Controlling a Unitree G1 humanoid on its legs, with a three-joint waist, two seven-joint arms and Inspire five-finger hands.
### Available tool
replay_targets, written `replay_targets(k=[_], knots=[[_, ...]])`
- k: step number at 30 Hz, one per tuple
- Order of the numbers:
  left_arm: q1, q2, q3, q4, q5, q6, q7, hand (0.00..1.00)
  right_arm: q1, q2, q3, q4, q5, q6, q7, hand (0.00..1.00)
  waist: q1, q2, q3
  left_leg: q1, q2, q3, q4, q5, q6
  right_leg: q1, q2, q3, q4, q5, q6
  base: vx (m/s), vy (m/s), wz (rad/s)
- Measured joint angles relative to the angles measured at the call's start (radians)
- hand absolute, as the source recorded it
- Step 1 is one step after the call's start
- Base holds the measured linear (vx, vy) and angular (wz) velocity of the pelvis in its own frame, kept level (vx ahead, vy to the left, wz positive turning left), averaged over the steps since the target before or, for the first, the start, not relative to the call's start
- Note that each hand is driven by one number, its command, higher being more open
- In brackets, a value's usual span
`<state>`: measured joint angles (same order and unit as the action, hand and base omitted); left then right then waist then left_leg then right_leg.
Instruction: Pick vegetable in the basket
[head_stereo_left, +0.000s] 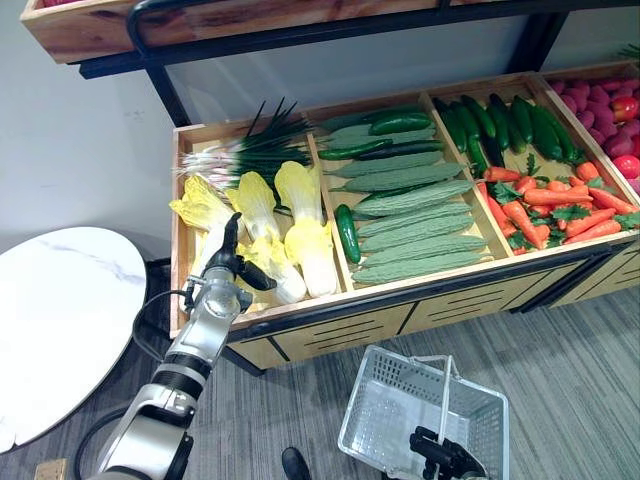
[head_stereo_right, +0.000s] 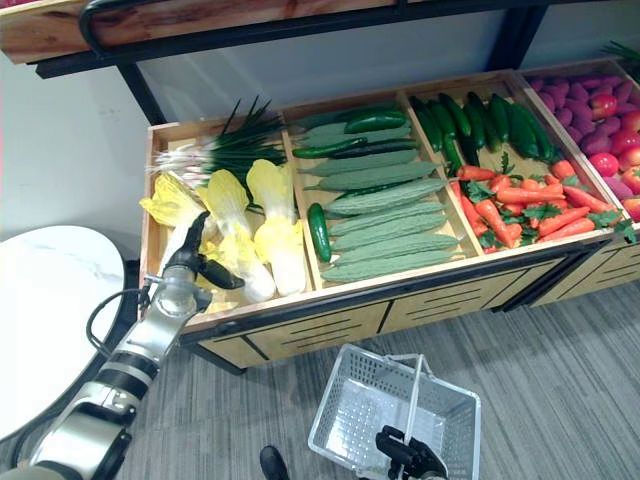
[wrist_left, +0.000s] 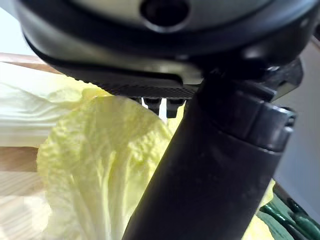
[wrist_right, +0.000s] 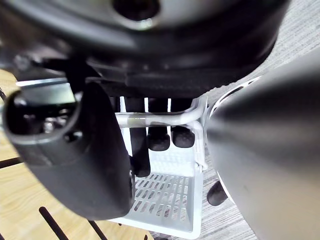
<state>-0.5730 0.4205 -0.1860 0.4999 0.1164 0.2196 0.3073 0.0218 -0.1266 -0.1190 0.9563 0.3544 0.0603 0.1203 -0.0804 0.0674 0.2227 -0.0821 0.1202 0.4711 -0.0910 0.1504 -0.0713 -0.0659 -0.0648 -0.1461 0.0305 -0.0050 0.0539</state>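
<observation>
Cabbage (head_stereo_left: 258, 205) under left hand (head_stereo_left: 232, 264), near rim (head_stereo_left: 300, 304)

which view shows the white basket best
Left eye view: nearly the whole basket shows, with its handle. The right eye view matches it; the right wrist view gives the handle in the right robot hand and one corner.

A white round table (head_stereo_left: 60, 310) stands on the left. The grey floor (head_stereo_left: 570, 380) is near. A wooden shelf (head_stereo_left: 90, 25) sits far above the wooden counter (head_stereo_left: 340, 330).
</observation>
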Motion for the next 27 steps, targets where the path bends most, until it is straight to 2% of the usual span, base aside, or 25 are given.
replay_targets(k=[7,13,22,27], knots=[[0.000,0.000,0.021,0.007,-0.009,0.002,0.065,1.00,0.000,0.000,0.000,0.003,0.001,0.002,0.000,0.00,-0.001,0.000,0.000,0.002,0.000,-0.010,0.000,0.000,0.000,0.014,0.001,-0.009,-0.012,0.001,-0.001,-0.01,-0.004,0.03],[0.003,-0.007,0.131,0.007,-0.008,0.001,0.131,1.00,0.002,0.000,0.001,0.002,0.001,0.002,0.000,0.00,0.000,0.000,0.000,0.006,0.003,-0.011,0.000,0.000,0.000,0.018,0.003,-0.010,-0.012,0.001,-0.001,0.00,0.000,0.00],[0.003,-0.008,0.158,0.006,-0.007,-0.006,0.196,1.00,0.005,0.001,0.001,-0.001,0.001,0.001,0.000,0.00,0.002,0.000,0.000,0.010,0.003,-0.011,0.000,0.000,0.000,0.016,0.002,-0.009,-0.001,0.001,-0.001,-0.04,0.000,0.00],[0.012,-0.009,0.170,0.006,-0.008,-0.015,0.193,1.00,0.010,0.000,0.001,-0.005,0.000,0.000,0.000,0.00,0.008,0.000,0.000,0.010,0.003,-0.012,0.000,0.000,0.000,0.016,0.002,-0.010,0.001,0.000,-0.001,-0.01,0.000,0.00]])
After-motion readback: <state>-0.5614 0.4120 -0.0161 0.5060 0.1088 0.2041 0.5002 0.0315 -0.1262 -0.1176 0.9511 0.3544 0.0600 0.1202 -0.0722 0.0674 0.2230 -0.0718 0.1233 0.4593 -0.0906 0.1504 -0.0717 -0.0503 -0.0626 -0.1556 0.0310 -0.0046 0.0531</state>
